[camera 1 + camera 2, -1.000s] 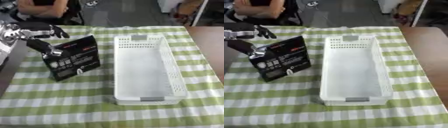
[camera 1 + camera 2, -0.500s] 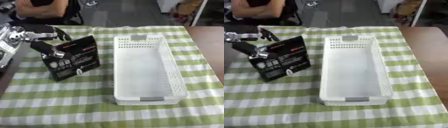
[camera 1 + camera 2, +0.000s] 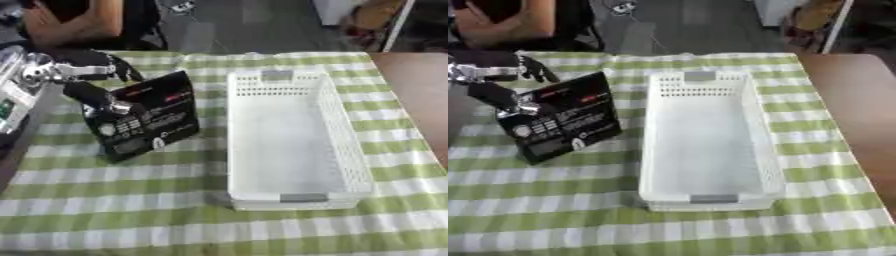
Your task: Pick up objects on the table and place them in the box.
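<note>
A black flat package (image 3: 149, 117) with white print and a red label stands tilted on the green checked cloth (image 3: 131, 200), left of the white perforated box (image 3: 343, 125). My left hand (image 3: 87, 92) comes in from the upper left and is open at the package's upper left corner. Its thumb lies across the front face and its fingers (image 3: 118, 70) curl over the top edge behind. The box lies lengthwise in the middle with nothing inside. A narrow strip of cloth separates package and box. My right hand shows in neither view.
My left forearm (image 3: 17, 90), silver and white, fills the left edge. Bare brown tabletop (image 3: 420, 100) lies to the right of the cloth. Open cloth spreads in front of the box and the package.
The left hand and the package have stayed almost in place, the hand still open at the same corner. The box has not moved.
</note>
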Motion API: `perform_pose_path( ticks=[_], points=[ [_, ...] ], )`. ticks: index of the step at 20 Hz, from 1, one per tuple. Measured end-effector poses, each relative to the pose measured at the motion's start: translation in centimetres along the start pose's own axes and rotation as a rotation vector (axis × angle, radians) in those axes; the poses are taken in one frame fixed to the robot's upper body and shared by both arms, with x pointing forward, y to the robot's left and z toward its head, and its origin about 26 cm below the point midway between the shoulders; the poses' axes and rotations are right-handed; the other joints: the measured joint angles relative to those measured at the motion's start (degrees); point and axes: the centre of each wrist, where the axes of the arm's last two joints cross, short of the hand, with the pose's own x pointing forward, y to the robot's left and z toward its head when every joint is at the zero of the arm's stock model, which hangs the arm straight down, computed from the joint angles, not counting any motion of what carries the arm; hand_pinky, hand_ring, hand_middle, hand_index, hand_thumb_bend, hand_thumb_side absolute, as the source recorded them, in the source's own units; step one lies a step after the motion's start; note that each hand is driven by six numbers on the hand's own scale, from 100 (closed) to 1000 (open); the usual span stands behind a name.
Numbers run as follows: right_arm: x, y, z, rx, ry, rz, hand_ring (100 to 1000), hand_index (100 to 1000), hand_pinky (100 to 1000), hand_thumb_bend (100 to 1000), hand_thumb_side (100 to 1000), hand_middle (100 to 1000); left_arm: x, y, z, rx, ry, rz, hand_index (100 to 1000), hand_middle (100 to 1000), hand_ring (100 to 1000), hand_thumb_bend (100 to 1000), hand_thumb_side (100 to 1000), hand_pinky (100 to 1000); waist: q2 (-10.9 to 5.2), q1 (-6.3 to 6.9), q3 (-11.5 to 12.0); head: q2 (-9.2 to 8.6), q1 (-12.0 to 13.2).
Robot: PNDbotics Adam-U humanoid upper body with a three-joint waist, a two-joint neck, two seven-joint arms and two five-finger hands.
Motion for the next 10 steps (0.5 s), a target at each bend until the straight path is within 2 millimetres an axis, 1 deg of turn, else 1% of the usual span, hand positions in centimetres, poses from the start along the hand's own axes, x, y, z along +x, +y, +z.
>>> perform_pose_path(
  ticks=[10],
  points=[
    [0.00,0.00,0.01,0.001,0.003,-0.002,806,883,760,100,759,769,-0.42,-0.21,-0.34,-0.013,0.034,0.003,943,874,846,1000,860,856,0.01,-0.10,-0.01,0.00,0.00]
  ],
)
